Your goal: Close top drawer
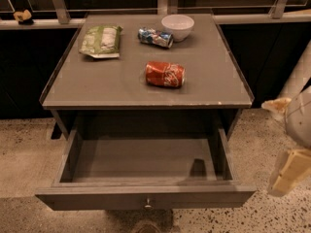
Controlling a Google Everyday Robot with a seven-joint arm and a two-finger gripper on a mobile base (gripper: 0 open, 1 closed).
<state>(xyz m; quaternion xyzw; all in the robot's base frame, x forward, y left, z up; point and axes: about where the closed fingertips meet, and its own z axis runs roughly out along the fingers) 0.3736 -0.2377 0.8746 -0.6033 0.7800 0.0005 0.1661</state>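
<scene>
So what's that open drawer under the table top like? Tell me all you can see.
The top drawer is a wide, shallow grey box, wood by the look, pulled well out from under the table top. Its flat front carries one small round metal knob at centre. Inside it holds nothing, only a shadow. The gripper is off to its right, not touching it.
</scene>
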